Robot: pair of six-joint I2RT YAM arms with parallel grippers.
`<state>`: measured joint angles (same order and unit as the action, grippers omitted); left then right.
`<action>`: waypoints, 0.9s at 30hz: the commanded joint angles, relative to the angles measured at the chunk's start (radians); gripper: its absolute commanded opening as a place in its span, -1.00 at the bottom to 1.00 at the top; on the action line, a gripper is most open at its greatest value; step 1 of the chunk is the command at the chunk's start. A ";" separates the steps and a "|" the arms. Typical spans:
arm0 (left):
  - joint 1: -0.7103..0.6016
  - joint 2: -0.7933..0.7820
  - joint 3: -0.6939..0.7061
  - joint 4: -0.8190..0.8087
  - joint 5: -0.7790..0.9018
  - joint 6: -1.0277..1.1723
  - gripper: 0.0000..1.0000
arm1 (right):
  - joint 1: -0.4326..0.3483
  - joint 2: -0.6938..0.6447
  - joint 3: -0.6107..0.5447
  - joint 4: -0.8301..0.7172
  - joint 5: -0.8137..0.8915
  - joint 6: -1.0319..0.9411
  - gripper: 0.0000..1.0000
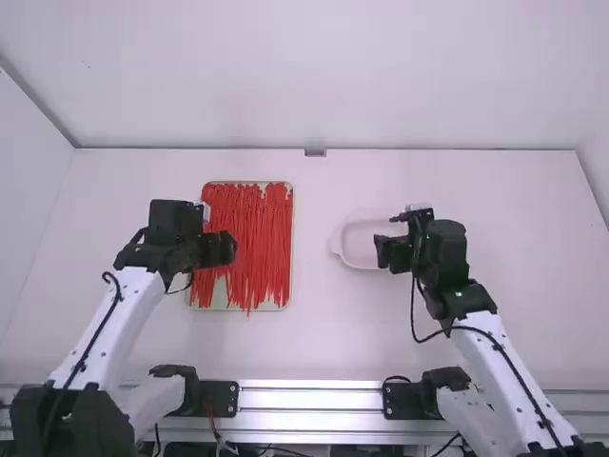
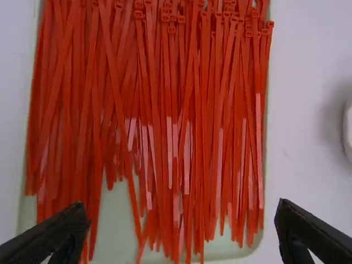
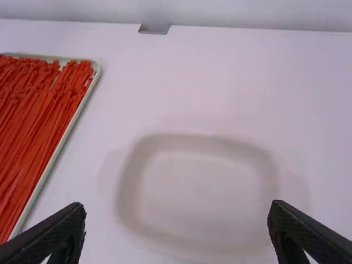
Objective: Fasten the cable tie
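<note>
L end effector [image 2: 180,208] released over cable ties [image 2: 148,110]; R end effector [image 3: 177,206] released over dish [image 3: 129,165]

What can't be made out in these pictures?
High view: the left gripper covers part of the tray and some cable ties.
High view: the right gripper hides the right end of the dish.
Left wrist view: the picture edge cuts off many ties' ends; packed ties cannot be told apart.
</note>
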<state>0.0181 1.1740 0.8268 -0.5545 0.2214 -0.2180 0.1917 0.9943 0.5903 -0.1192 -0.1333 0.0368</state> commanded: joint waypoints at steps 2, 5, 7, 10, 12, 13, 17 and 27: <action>0.012 0.057 0.060 -0.024 0.031 -0.021 0.84 | 0.013 0.046 0.061 -0.009 -0.013 0.008 0.84; 0.013 0.098 0.090 -0.044 0.039 -0.029 0.90 | 0.027 0.079 0.081 -0.013 -0.018 0.009 0.89; 0.014 0.118 0.104 -0.053 0.044 -0.033 0.93 | 0.036 0.094 0.091 -0.014 -0.019 0.010 0.92; 0.014 0.140 0.120 -0.064 0.048 -0.038 0.97 | 0.044 0.110 0.101 -0.016 -0.021 0.010 0.95; 0.014 0.147 0.125 -0.067 0.049 -0.039 0.98 | 0.043 0.114 0.104 -0.015 -0.022 0.011 0.95; 0.014 0.152 0.128 -0.068 0.050 -0.040 0.98 | 0.042 0.116 0.105 -0.016 -0.022 0.011 0.96; 0.014 0.154 0.130 -0.064 0.051 -0.041 0.99 | 0.045 0.116 0.111 -0.021 -0.023 0.011 0.96; 0.014 0.154 0.130 -0.031 0.052 -0.055 0.99 | 0.044 0.116 0.111 -0.019 -0.023 0.010 0.96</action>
<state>0.0227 1.3220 0.9268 -0.5854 0.2611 -0.2672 0.2337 1.1049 0.6613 -0.1379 -0.1543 0.0444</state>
